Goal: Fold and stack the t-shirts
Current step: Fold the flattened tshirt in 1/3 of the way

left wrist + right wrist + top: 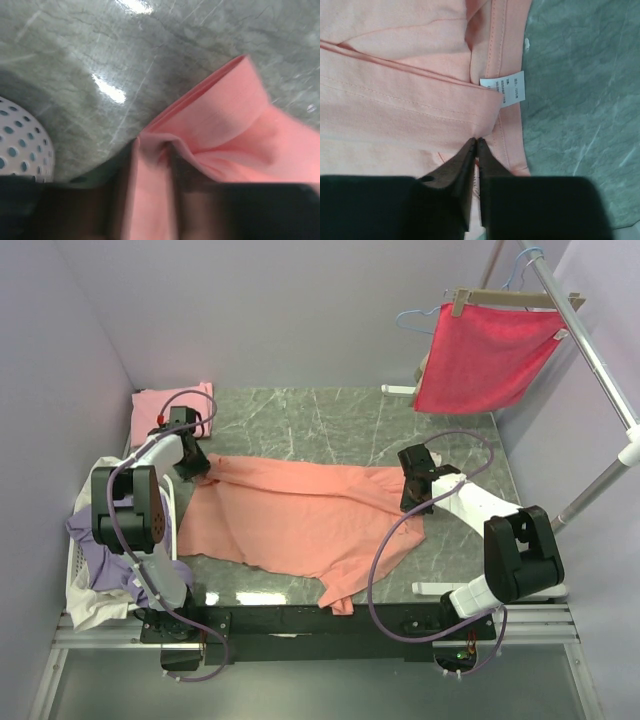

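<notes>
Salmon t-shirt (290, 515) lengthwise left-to-right, collar toward right claw (476, 144)

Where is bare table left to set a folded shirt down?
Bare: the far strip of table between the pink shirt and crimson cloth. Crowded: the middle, covered by the salmon shirt, and the basket on the left.

T-shirt (300, 525) lies on table (330, 420), basket (78, 565) at left.

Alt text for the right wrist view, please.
The right gripper is pinched shut on a folded edge of the salmon-orange t-shirt, close to its neckline and white care label. Green marble table shows at right.
</notes>
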You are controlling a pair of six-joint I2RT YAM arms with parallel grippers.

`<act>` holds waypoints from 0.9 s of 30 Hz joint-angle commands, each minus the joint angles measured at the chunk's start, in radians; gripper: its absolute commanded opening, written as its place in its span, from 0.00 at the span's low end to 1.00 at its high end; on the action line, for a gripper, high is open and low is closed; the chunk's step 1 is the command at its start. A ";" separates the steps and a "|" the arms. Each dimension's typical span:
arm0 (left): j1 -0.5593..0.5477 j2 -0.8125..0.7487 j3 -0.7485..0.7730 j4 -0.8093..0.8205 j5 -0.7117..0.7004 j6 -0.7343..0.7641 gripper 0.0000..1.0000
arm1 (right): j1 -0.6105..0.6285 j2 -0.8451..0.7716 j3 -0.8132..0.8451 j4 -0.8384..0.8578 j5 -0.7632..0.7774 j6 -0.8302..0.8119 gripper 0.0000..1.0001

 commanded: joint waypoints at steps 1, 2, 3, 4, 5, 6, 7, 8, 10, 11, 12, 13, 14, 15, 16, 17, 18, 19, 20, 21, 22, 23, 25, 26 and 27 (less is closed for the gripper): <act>-0.019 -0.060 0.043 -0.029 -0.109 -0.017 0.62 | -0.003 -0.057 0.014 -0.017 0.031 0.017 0.41; -0.020 -0.066 0.054 -0.050 -0.131 -0.021 0.63 | -0.001 -0.063 0.020 -0.019 0.042 0.017 0.48; -0.020 -0.075 0.063 -0.054 -0.152 -0.028 0.66 | -0.003 -0.075 0.039 -0.026 0.051 0.017 0.51; -0.020 -0.095 0.082 -0.057 -0.161 -0.029 0.69 | -0.003 -0.083 0.048 -0.025 0.058 0.014 0.59; -0.020 -0.107 0.091 -0.058 -0.166 -0.031 0.72 | -0.004 -0.090 0.059 -0.027 0.074 0.009 0.60; -0.020 -0.123 0.099 -0.042 -0.160 -0.031 0.74 | -0.003 -0.107 0.085 -0.022 0.077 -0.002 0.60; -0.020 -0.149 0.103 -0.014 -0.146 -0.026 0.77 | -0.003 -0.115 0.096 -0.011 0.074 -0.012 0.60; -0.020 -0.158 0.105 0.012 -0.093 -0.020 0.78 | -0.003 -0.118 0.105 0.002 0.053 -0.023 0.60; -0.020 -0.148 0.135 0.060 -0.033 -0.014 0.77 | -0.003 -0.106 0.149 0.038 0.033 -0.043 0.60; -0.020 -0.137 0.151 0.064 0.014 -0.018 0.77 | -0.003 -0.080 0.171 0.039 0.026 -0.046 0.60; -0.020 -0.125 0.163 0.073 0.044 -0.018 0.77 | -0.006 -0.063 0.203 0.058 0.001 -0.060 0.60; -0.020 -0.093 0.192 0.080 0.068 -0.017 0.75 | -0.004 -0.043 0.224 0.061 -0.003 -0.062 0.59; -0.020 -0.077 0.208 0.075 0.085 -0.018 0.76 | -0.004 0.001 0.246 0.059 -0.007 -0.062 0.59; -0.020 -0.060 0.217 0.081 0.114 -0.018 0.76 | -0.006 0.021 0.273 0.079 -0.042 -0.072 0.58; -0.020 -0.028 0.229 0.095 0.142 -0.015 0.75 | -0.006 0.046 0.290 0.081 -0.058 -0.074 0.55; -0.020 -0.008 0.237 0.100 0.177 -0.012 0.75 | -0.007 0.087 0.306 0.087 -0.078 -0.074 0.54; -0.020 0.012 0.243 0.101 0.217 -0.009 0.74 | -0.009 0.110 0.321 0.108 -0.114 -0.075 0.52; -0.020 0.055 0.261 0.092 0.231 -0.014 0.71 | -0.011 0.130 0.332 0.115 -0.131 -0.074 0.49; -0.020 0.070 0.261 0.098 0.246 -0.012 0.70 | -0.011 0.171 0.338 0.121 -0.148 -0.075 0.49; -0.046 0.084 0.258 0.104 0.259 -0.008 0.70 | -0.014 0.195 0.356 0.125 -0.164 -0.068 0.47; -0.048 0.109 0.258 0.101 0.269 -0.009 0.69 | -0.015 0.213 0.364 0.122 -0.184 -0.065 0.43; -0.049 0.121 0.257 0.095 0.274 -0.006 0.69 | -0.014 0.242 0.366 0.124 -0.194 -0.060 0.42; -0.057 0.152 0.261 0.072 0.256 -0.005 0.68 | -0.018 0.261 0.355 0.125 -0.211 -0.048 0.36; -0.059 0.155 0.257 0.064 0.248 0.000 0.67 | -0.018 0.261 0.341 0.130 -0.213 -0.045 0.36; -0.059 0.159 0.251 0.060 0.240 0.006 0.67 | -0.020 0.261 0.309 0.141 -0.213 -0.040 0.35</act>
